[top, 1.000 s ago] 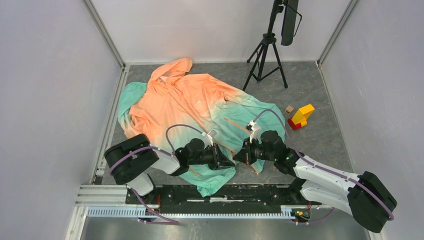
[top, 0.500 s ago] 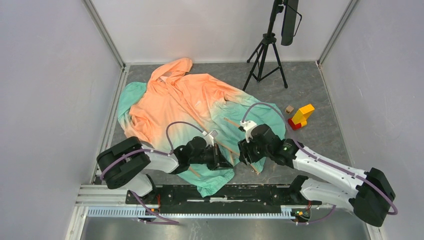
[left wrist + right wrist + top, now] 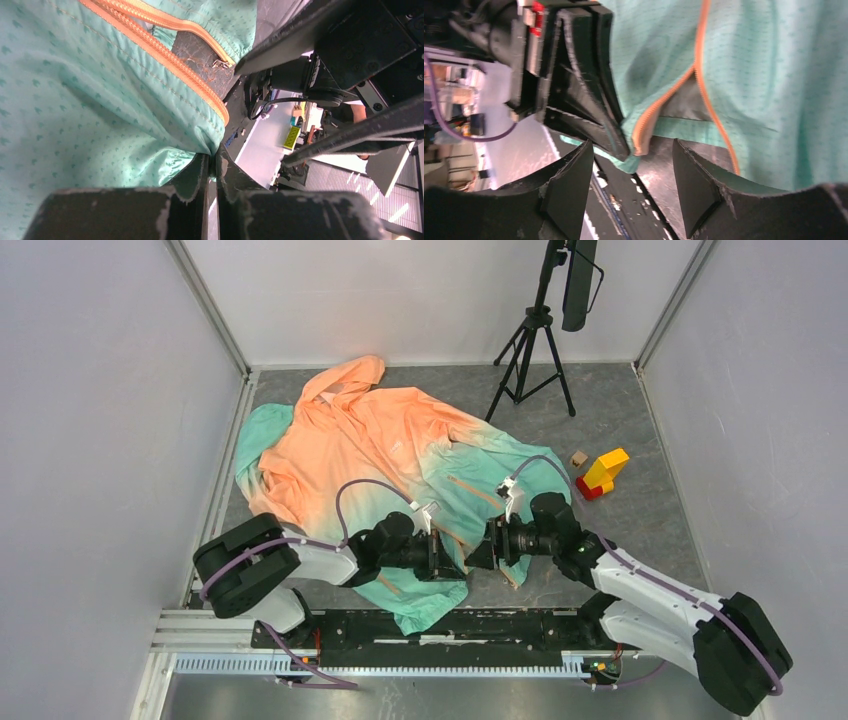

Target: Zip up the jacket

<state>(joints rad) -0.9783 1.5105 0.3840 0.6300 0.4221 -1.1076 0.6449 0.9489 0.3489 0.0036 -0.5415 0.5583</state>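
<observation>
The jacket (image 3: 370, 450) lies spread on the table, orange at the hood and fading to teal at the hem. My left gripper (image 3: 452, 562) is shut on the teal hem corner (image 3: 200, 145), just below the end of an orange zipper tape (image 3: 175, 75). A small metal zipper pull (image 3: 220, 63) shows on the other tape, across a gap of bare table. My right gripper (image 3: 478, 550) faces the left one, open, with nothing held. In the right wrist view the pinched hem and the zipper end (image 3: 644, 125) sit just beyond the right gripper (image 3: 633, 145), beside the left fingers (image 3: 594, 100).
A black tripod (image 3: 530, 350) stands at the back right. A yellow and red block (image 3: 603, 473) and a small wooden cube (image 3: 577, 458) lie right of the jacket. The black base rail (image 3: 420, 625) runs along the near edge. Grey walls enclose the table.
My right gripper has gone from shut to open and faces the left gripper at the hem. The left gripper has kept its grip and barely moved.
</observation>
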